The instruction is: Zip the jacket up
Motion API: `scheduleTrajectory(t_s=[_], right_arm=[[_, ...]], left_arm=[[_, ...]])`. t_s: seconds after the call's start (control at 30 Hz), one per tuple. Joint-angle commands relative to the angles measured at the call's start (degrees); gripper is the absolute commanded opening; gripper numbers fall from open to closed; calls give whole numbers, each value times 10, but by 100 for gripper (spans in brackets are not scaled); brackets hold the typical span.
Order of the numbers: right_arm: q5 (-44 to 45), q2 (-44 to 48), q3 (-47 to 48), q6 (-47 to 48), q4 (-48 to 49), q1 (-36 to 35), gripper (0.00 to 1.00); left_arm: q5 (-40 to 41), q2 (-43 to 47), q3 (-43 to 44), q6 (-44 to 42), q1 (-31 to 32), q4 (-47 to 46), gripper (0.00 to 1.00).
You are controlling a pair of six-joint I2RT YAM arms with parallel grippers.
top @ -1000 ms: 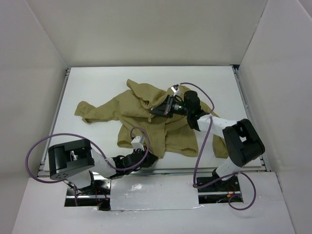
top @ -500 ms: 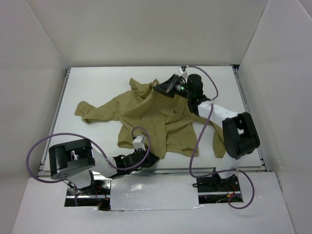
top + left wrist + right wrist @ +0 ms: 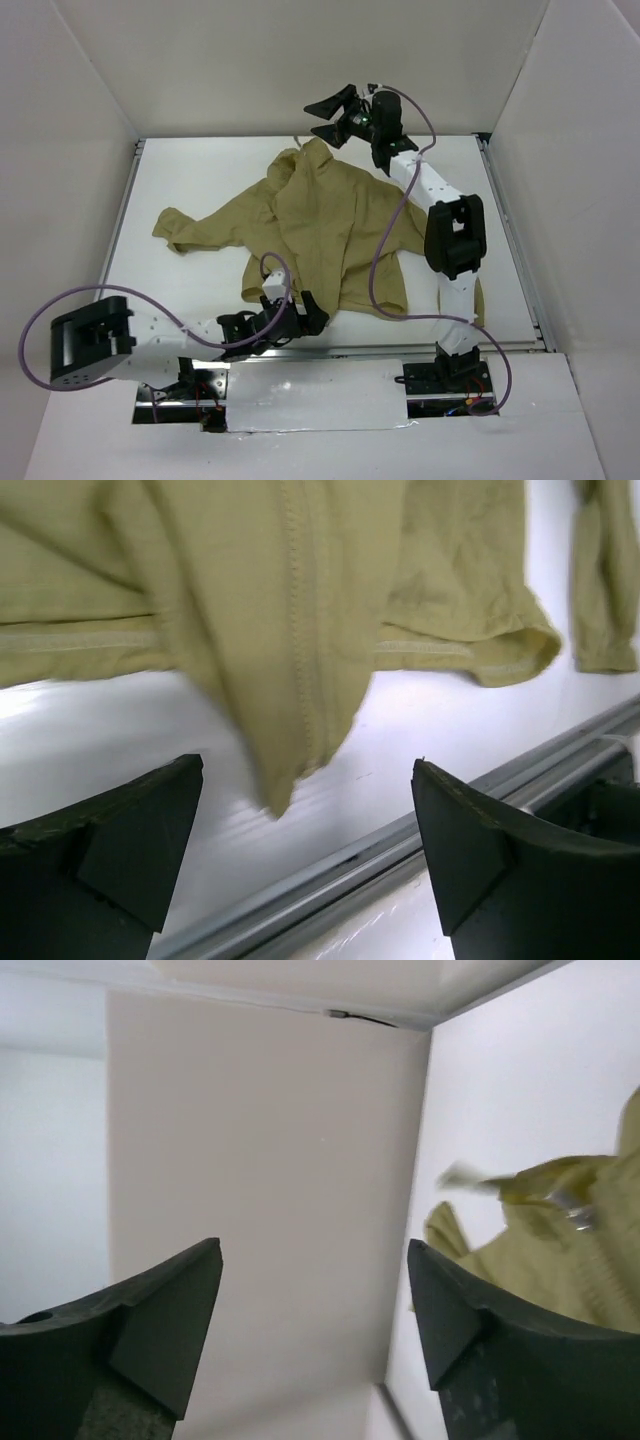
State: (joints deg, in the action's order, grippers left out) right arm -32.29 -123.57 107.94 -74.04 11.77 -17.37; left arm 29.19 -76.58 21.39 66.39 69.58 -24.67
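Observation:
The olive-tan jacket (image 3: 335, 225) lies spread on the white table (image 3: 200, 170), hood end toward the back wall, one sleeve stretched out to the left. My right gripper (image 3: 326, 118) hangs open above the table's far edge, just beyond the collar, holding nothing. In the right wrist view that gripper (image 3: 315, 1250) faces the back wall, and the jacket's collar (image 3: 560, 1260) with a metal zipper pull (image 3: 580, 1216) lies off to the right. My left gripper (image 3: 295, 312) is open at the near hem. In the left wrist view the zipper seam (image 3: 300, 650) ends just ahead of the open left gripper (image 3: 308, 768).
A metal rail (image 3: 420, 840) runs along the table's near edge right under the left gripper. Tall pale walls (image 3: 300, 60) close in the back and both sides. The right sleeve (image 3: 478, 300) hangs near the right arm's base. Purple cables loop off both arms.
Both grippers opened and let go of the jacket. The right arm swung from the chest up past the collar to the far edge. The jacket front now lies stretched out but still rumpled.

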Motion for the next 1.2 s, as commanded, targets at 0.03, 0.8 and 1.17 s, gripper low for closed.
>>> scheduleTrajectory(t_s=[0.03,0.8,1.17], right_arm=[[-25,65,30,71,-46,15,89],[419,962,-269,509,-672,0,100],[471,1048,-288,515,-762,-15,100]], left_arm=[[73,110,63,1,3,261,99],[247,337,639,-194,-381,916,99],[257,425,603,-190,-381,1011,99]])
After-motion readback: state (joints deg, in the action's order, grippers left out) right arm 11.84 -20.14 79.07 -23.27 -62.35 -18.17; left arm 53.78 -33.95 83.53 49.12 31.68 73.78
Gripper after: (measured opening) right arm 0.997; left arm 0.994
